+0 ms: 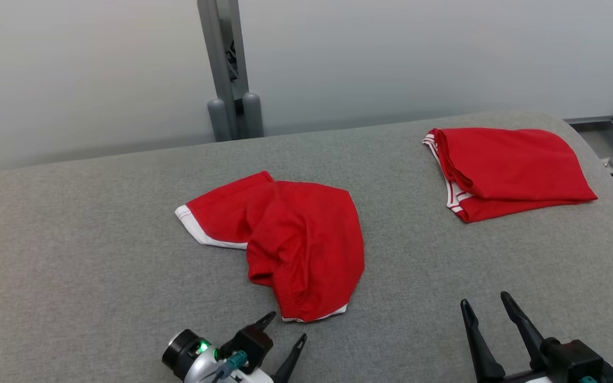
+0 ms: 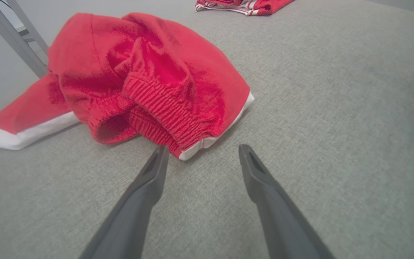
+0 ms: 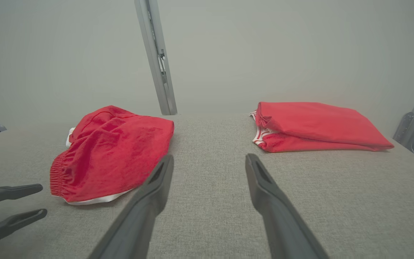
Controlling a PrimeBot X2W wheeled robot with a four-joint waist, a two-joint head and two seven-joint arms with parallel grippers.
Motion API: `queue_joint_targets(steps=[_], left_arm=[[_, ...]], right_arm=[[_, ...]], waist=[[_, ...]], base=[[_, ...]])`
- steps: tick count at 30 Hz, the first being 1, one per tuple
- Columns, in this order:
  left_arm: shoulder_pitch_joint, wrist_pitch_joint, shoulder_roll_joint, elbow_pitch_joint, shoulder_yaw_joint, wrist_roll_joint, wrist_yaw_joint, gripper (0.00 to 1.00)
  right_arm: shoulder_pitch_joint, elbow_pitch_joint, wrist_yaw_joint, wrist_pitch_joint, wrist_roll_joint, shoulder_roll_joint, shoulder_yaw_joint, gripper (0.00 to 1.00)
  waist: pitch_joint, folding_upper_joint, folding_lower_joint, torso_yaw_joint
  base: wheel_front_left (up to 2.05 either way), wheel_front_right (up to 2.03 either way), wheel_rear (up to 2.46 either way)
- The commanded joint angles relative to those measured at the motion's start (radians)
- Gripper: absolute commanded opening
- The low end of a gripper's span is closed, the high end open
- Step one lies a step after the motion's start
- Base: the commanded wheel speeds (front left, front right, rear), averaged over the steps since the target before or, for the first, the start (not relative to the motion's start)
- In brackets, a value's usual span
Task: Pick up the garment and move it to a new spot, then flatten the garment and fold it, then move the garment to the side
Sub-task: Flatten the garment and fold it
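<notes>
The crumpled red knit shorts with white hem trim and ribbed waistband (image 1: 290,244) lie bunched near the middle of the grey woven-fabric tabletop (image 1: 72,255), and the left gripper (image 1: 288,325) sits low just beside their near edge, fingers spread and empty, seemingly lined up to pinch the waistband for the first lift. The right gripper (image 1: 483,299) hangs well apart, likewise spread and empty, while a neatly folded red garment with white stripes (image 1: 508,170) rests at the far right, likely already set aside. No brand, label or writing is readable on either
</notes>
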Motion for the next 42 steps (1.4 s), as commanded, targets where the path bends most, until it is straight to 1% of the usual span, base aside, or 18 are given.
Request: queue_joint_targets(steps=[1, 8, 9, 10, 11, 12, 15, 18, 20, 22, 24, 27, 29, 32, 33, 36, 39, 42], left_arm=[[-0.023, -0.003, 0.005, 0.013, -0.002, -0.012, 0.007, 1.0], [-0.1, -0.003, 0.004, 0.073, -0.023, -0.031, 0.012, 1.0], [-0.107, -0.003, 0.005, 0.081, -0.027, -0.033, 0.009, 0.87], [-0.114, -0.003, 0.005, 0.092, -0.033, -0.034, 0.006, 0.4], [-0.119, -0.003, 0.005, 0.11, -0.041, -0.033, 0.003, 0.07], [-0.123, -0.003, 0.005, 0.126, -0.049, -0.034, 0.002, 0.0], [-0.133, -0.001, 0.004, 0.142, -0.069, -0.055, -0.008, 0.0], [-0.145, -0.002, 0.004, 0.104, -0.083, -0.09, -0.015, 0.0], [-0.138, -0.002, 0.005, 0.055, -0.083, -0.16, -0.021, 0.0], [-0.149, -0.002, 0.004, 0.003, -0.101, -0.229, -0.025, 0.0], [-0.171, 0.019, 0.003, -0.061, -0.133, -0.321, -0.025, 0.0], [-0.224, 0.1, 0.005, -0.146, -0.166, -0.453, -0.024, 0.0], [-0.273, 0.156, 0.005, -0.197, -0.17, -0.527, -0.025, 0.0], [-0.347, 0.232, 0.018, -0.259, -0.145, -0.629, -0.025, 0.0], [-0.395, 0.291, 0.021, -0.277, -0.117, -0.688, -0.025, 0.0], [-0.473, 0.386, 0.02, -0.287, -0.078, -0.751, -0.016, 0.0], [-0.55, 0.472, 0.017, -0.3, -0.038, -0.808, 0.015, 0.0], [-0.607, 0.534, 0.014, -0.318, 0.001, -0.852, 0.073, 0.0]], right_arm=[[-0.012, -0.001, 0.0, -0.001, -0.008, -0.005, 0.0, 1.0], [-0.043, -0.006, -0.001, -0.001, -0.015, -0.005, 0.004, 1.0], [-0.047, -0.006, -0.001, -0.001, -0.015, -0.005, 0.003, 1.0], [-0.05, -0.005, 0.0, -0.001, -0.013, -0.005, 0.002, 1.0], [-0.052, -0.005, 0.0, -0.001, -0.012, -0.005, 0.003, 1.0], [-0.054, -0.004, 0.0, -0.001, -0.011, -0.005, 0.003, 1.0], [-0.057, -0.002, 0.0, -0.001, -0.008, -0.005, 0.002, 1.0], [-0.054, 0.002, 0.0, -0.001, -0.003, -0.005, 0.0, 1.0], [-0.046, 0.005, -0.001, -0.001, 0.001, -0.005, -0.002, 1.0], [-0.039, 0.011, 0.0, -0.001, 0.002, -0.005, -0.001, 1.0], [-0.033, 0.018, 0.0, -0.001, 0.008, -0.005, 0.003, 1.0], [-0.025, 0.024, 0.0, -0.001, 0.016, -0.005, 0.006, 1.0], [-0.024, 0.027, 0.0, -0.001, 0.022, -0.005, 0.01, 1.0], [-0.02, 0.03, 0.0, -0.001, 0.03, -0.005, 0.015, 1.0], [-0.018, 0.033, 0.0, -0.001, 0.031, -0.005, 0.017, 1.0], [-0.02, 0.036, -0.001, -0.001, 0.037, -0.005, 0.019, 1.0], [-0.015, 0.035, 0.0, -0.001, 0.04, -0.005, 0.014, 1.0], [-0.01, 0.034, 0.0, -0.001, 0.045, -0.005, 0.007, 1.0]], waist=[[0.014, -0.0001, 0.0, -0.014], [0.069, -0.0001, 0.0, -0.043], [0.074, -0.0001, 0.0, -0.047], [0.076, -0.0001, 0.0, -0.051], [0.078, -0.0001, 0.0, -0.054], [0.08, -0.0001, 0.0, -0.057], [0.078, -0.0001, 0.0, -0.065], [0.07, -0.0001, 0.0, -0.072], [0.058, -0.0001, 0.0, -0.074], [0.043, -0.0001, 0.0, -0.075], [0.026, -0.0001, 0.0, -0.076], [0.002, -0.0001, 0.0, -0.079], [-0.011, -0.0001, 0.0, -0.083], [-0.03, -0.0001, 0.0, -0.091], [-0.039, -0.0001, 0.0, -0.098], [-0.051, -0.0001, 0.0, -0.108], [-0.062, -0.0001, 0.0, -0.119], [-0.072, -0.0001, 0.0, -0.125]], base=[[0.0, 0.0, 0.0], [0.0, 0.0, 0.0], [0.0, 0.0, 0.0], [0.0, 0.0, 0.0], [0.0, 0.0, 0.0], [0.0, 0.0, 0.0], [0.0, 0.0, 0.0], [0.0, 0.0, 0.0], [0.0, 0.0, 0.0], [0.0, 0.0, 0.0], [0.0, 0.0, 0.0], [0.0, 0.0, 0.0], [0.0, 0.0, 0.0], [0.0, 0.0, 0.0], [0.0, 0.0, 0.0], [0.0, 0.0, 0.0], [0.0, 0.0, 0.0], [0.0, 0.0, 0.0]])
